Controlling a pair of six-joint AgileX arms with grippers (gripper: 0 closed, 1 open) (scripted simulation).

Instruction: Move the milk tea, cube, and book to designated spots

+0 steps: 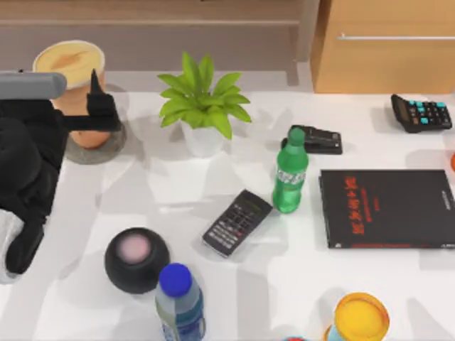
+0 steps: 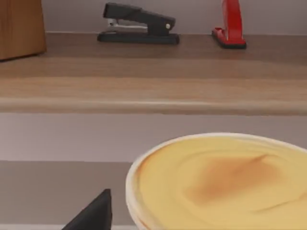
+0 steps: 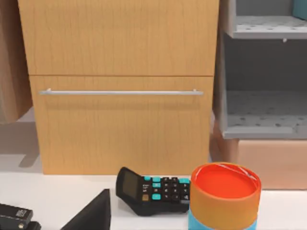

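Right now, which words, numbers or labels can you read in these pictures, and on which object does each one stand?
Nothing reads clearly.
Flat black book: red characters, blurred.
Green plastic bottle: white label, blurred.
Black calculator with teal keys: key marks too small.
Black remote control: button marks too small.

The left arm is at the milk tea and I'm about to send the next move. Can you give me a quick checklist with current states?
1. Milk tea upright: ok.
2. Milk tea on the grey coaster: ok, it stands on it at the table's back left.
3. Left gripper at the cup: ok, it is close against the cup's side. Whether the jaws are clamped: cannot tell.
4. Room beside the cup: ok, the potted plant stands apart to its right.
5. Right gripper out of the way: ok, it faces the calculator at the table's back right, away from the cup.
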